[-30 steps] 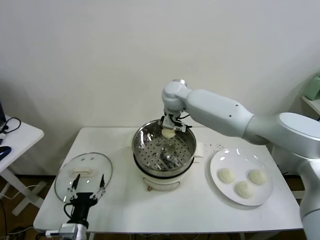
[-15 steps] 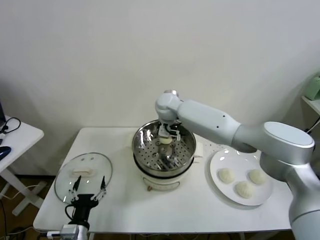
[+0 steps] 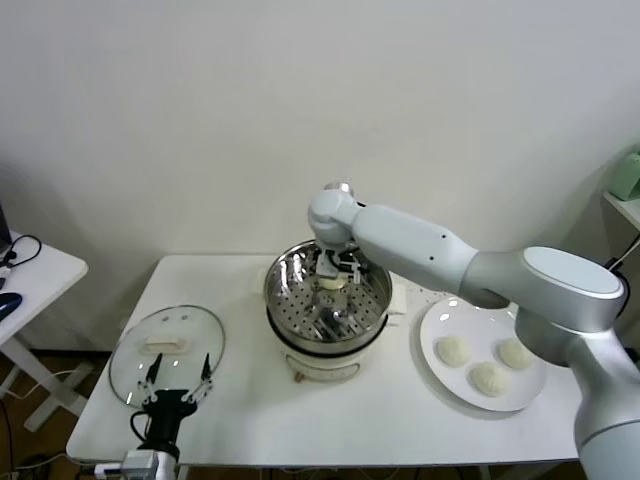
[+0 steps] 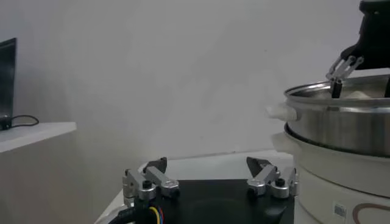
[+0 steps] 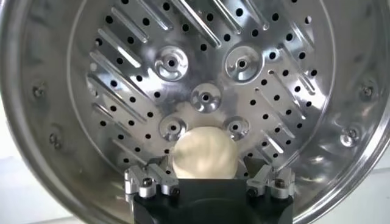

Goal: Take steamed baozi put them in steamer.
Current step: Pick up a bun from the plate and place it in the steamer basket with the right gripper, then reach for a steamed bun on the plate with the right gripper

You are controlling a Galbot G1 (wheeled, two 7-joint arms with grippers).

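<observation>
The shiny steel steamer point(image 3: 285, 312) stands mid-table on its cream base. My right gripper point(image 3: 334, 270) reaches down inside it, open around one cream-white baozi point(image 3: 331, 283). In the right wrist view the baozi point(image 5: 204, 151) sits between the fingers point(image 5: 159, 178) on the perforated tray point(image 5: 122, 73). Three more baozi point(image 3: 453, 350) point(image 3: 490, 378) point(image 3: 516, 352) lie on the white plate point(image 3: 440, 318) to the right. My left gripper point(image 3: 178, 384) is open and empty, parked low at the front left; it also shows in the left wrist view point(image 4: 207, 165).
A round glass lid point(image 3: 190, 328) with a pale handle lies flat at the table's left, just behind my left gripper. In the left wrist view the steamer wall point(image 4: 341, 131) rises to one side. A side table point(image 3: 30, 270) stands far left.
My right gripper has moved a little lower inside the pot and opened fully, letting go of the baozi. The left arm has not moved.
</observation>
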